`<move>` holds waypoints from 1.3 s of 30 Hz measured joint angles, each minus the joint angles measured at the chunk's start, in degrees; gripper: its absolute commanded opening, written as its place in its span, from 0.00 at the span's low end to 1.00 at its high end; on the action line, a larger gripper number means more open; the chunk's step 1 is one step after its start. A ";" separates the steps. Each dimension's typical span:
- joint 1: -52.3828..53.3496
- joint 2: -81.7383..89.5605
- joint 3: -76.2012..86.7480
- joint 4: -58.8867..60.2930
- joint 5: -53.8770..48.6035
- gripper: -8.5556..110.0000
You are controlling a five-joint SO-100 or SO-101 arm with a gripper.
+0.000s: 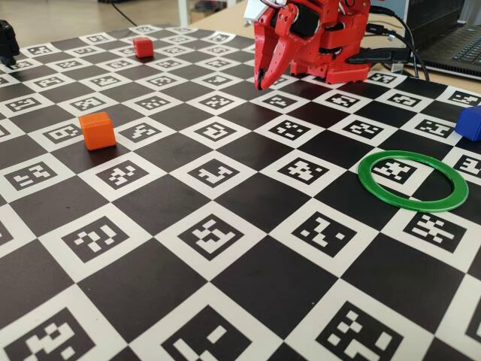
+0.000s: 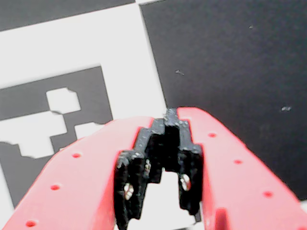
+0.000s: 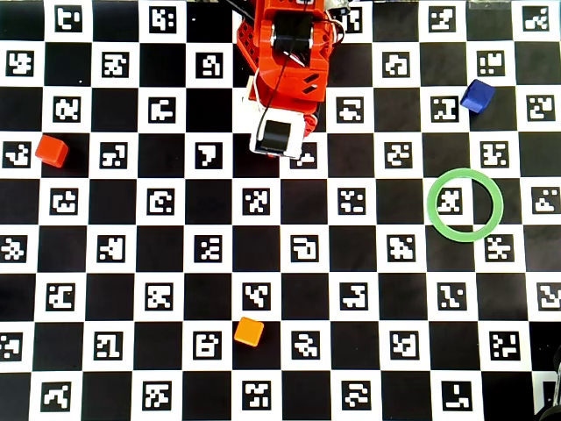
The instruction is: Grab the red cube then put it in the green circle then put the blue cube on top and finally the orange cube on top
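My red gripper (image 1: 263, 80) hangs shut and empty at the back of the board, tip pointing down just above it. In the wrist view its tips (image 2: 170, 113) meet over a white and a black square. The red cube (image 1: 143, 47) (image 3: 52, 150) sits far off at the back left in the fixed view. Nearer the camera at the left stands the orange cube (image 1: 98, 130) (image 3: 249, 331). The blue cube (image 1: 470, 122) (image 3: 477, 95) is at the right edge, just behind the green circle (image 1: 412, 206) (image 3: 430, 204). The circle lies flat with nothing inside it.
The whole surface is a checkerboard mat (image 1: 225, 248) of black squares and printed markers. The arm's base (image 3: 285, 39) stands at the board's back edge. A laptop and cables (image 1: 451, 41) lie behind the board at the right.
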 measured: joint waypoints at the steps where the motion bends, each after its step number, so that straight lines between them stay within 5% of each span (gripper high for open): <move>1: -0.53 -2.55 -2.72 0.26 2.64 0.02; 7: -2.20 -24.26 -25.58 5.54 18.54 0.03; 12: 0.26 -43.95 -48.43 14.06 27.33 0.14; 23: 26.28 -81.56 -102.39 26.10 45.35 0.36; 39: 59.06 -104.06 -127.44 25.84 38.94 0.40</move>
